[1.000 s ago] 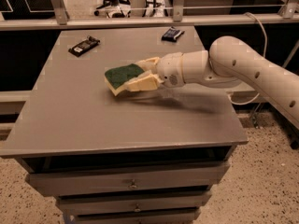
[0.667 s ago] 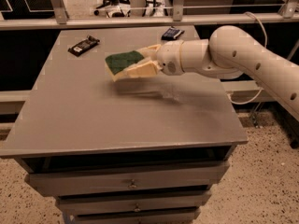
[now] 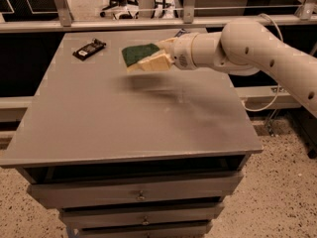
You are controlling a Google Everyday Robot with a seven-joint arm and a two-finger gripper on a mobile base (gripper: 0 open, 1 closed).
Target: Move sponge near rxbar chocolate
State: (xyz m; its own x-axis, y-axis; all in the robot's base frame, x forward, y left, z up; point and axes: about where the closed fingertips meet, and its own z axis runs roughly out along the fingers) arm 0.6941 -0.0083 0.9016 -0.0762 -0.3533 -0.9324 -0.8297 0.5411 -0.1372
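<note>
The sponge [image 3: 139, 54], dark green on top with a pale yellow body, hangs in the air above the far middle of the grey table [image 3: 124, 123]. My gripper [image 3: 157, 57] is shut on the sponge's right end, coming in from the right. The rxbar chocolate [image 3: 89, 49], a flat black wrapper, lies at the table's far left, well left of the sponge. The sponge casts a shadow on the table below it.
A dark blue wrapped bar [image 3: 180, 32] shows only as a sliver behind my wrist at the table's far edge. My pale arm [image 3: 257, 48] spans the right side. Drawers [image 3: 141, 195] sit under the table's front edge. A metal rail [image 3: 124, 23] runs behind.
My gripper has lifted the sponge off the table and carried it toward the far edge and a little right.
</note>
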